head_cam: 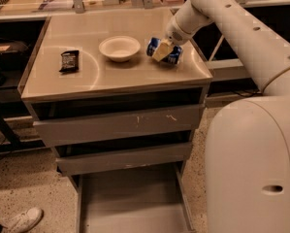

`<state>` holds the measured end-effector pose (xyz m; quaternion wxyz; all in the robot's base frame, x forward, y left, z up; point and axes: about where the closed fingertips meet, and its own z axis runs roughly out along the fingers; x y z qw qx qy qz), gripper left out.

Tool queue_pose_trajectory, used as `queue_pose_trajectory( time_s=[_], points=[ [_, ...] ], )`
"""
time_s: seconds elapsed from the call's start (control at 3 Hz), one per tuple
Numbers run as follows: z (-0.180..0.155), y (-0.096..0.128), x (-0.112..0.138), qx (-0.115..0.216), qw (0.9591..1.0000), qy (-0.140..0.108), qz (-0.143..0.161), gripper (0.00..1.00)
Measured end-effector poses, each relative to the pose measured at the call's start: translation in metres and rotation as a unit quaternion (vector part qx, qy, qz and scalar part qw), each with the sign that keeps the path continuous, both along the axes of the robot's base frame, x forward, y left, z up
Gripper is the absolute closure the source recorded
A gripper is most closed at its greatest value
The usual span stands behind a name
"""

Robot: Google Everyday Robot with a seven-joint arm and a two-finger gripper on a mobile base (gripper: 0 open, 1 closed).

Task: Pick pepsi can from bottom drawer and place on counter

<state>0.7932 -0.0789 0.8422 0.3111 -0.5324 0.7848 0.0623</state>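
Pepsi can [174, 57] is up on the counter [110, 79] now, folks, over by the right-hand edge, just beside the white bowl [119, 48] and well apart from the dark snack packet [70, 61] on the left. It is tipped over, more lying than standing, with its blue side towards us. The hand [163, 51] sits right on it, reaching in from the right at the end of the white arm [241, 30]. We see one pale finger [160, 52] laid across the can's middle, and we read that as the hand opening around the can's body to let it go (the far finger is hidden behind it).

Down below, the bottom drawer [130, 205] stands pulled out, and we see nothing lying on the part of its floor that shows.

How will this thing handle? We judge it light, with thin metal walls that are stiff enough under a gentle squeeze but will dent under a hard one. The painted side is smooth and likely slippery, and being round it will roll if it is let go on its side so near the rim. The best hold, to our eyes, is across the middle of the body, where the wall is straight, not on the tapered silver ends. We would have wanted it brought upright before this release.
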Motion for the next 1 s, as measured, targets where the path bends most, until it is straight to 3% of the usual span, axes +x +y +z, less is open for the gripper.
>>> queue_pose_trajectory(
  time_s=[0.33,0.67,1.0],
  points=[
    [-0.0001,0.0,0.0,0.0,1.0,0.0,0.0,0.12],
    [-0.0002,0.0001,0.0,0.0,1.0,0.0,0.0,0.0],
    [-0.0002,0.0001,0.0,0.0,1.0,0.0,0.0,0.0]
  ],
)
